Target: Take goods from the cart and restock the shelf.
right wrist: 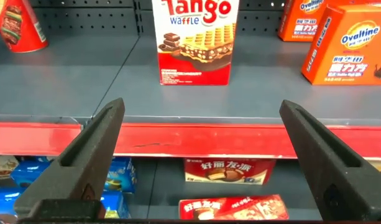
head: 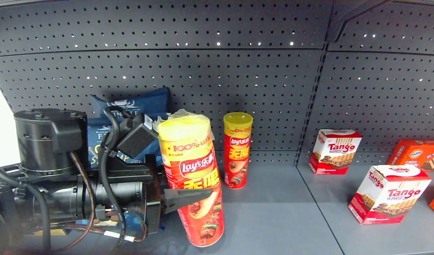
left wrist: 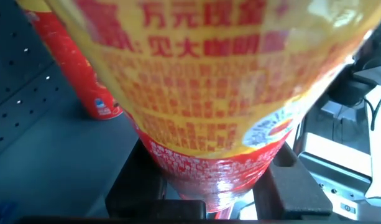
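While the left gripper (head: 197, 198) is clamped around the lower half of a chips can (head: 192, 170), the can hangs over the front of the grey shelf (head: 273, 219). Its long axis is close to upright, with the lidded top leaning a little toward the left arm's side. Whether its base touches the shelf, I cannot tell. A second chips can (head: 237, 152) stands upright farther back by the perforated wall, to the right of the held one and apart from it. The setting-down move likely depends on that gap and on squaring the base to the shelf. The right gripper (right wrist: 202, 104) is spread wide and holds nothing, in front of the shelf's edge and facing a waffle box (right wrist: 195, 40).
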Available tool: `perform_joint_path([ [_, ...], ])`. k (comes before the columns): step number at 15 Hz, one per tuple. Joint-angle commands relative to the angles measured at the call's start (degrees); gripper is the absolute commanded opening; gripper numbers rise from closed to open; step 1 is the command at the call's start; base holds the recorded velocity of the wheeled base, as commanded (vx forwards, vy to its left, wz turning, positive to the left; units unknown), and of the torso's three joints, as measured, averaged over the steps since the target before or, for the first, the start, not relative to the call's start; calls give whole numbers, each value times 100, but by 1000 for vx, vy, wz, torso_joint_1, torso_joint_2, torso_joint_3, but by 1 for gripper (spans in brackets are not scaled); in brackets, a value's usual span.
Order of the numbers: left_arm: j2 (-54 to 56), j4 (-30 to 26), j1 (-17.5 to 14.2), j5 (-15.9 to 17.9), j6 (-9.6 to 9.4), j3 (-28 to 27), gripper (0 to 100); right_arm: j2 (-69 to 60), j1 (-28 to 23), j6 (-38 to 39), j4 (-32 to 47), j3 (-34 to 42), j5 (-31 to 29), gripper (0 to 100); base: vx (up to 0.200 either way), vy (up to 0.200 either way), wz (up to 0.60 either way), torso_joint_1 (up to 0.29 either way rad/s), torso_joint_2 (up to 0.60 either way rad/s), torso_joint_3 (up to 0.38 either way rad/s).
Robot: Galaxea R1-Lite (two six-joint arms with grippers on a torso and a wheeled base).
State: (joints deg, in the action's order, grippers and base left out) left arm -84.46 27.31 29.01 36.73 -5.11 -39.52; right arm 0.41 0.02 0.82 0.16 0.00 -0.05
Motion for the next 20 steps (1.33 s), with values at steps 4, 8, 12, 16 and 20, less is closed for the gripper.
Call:
perform_joint_path([
  [4, 131, -15, 52, -43, 10, -20, 0, 240, 33, 367, -51, -598, 102, 100, 0, 0, 0, 0, 0, 0],
  [8, 237, -507, 52, -403, -17, -73, 0, 3017, 358, 358, -156, -3234, 532, 100, 0, 0, 0, 0, 0, 0],
  [12, 219, -516, -62, -360, -8, -73, 0, 4388, 1290, -178, 2, -4008, 1077, 100, 0, 0, 0, 0, 0, 0],
  [16, 96, -481, -115, -342, -17, -135, 0, 5663, 2327, -249, -25, -4245, 901, 100, 0, 0, 0, 0, 0, 0],
  [20, 131, -481, -203, -342, -17, -73, 0, 6586, 2889, -284, -341, -4535, 787, 100, 0, 0, 0, 0, 0, 0],
])
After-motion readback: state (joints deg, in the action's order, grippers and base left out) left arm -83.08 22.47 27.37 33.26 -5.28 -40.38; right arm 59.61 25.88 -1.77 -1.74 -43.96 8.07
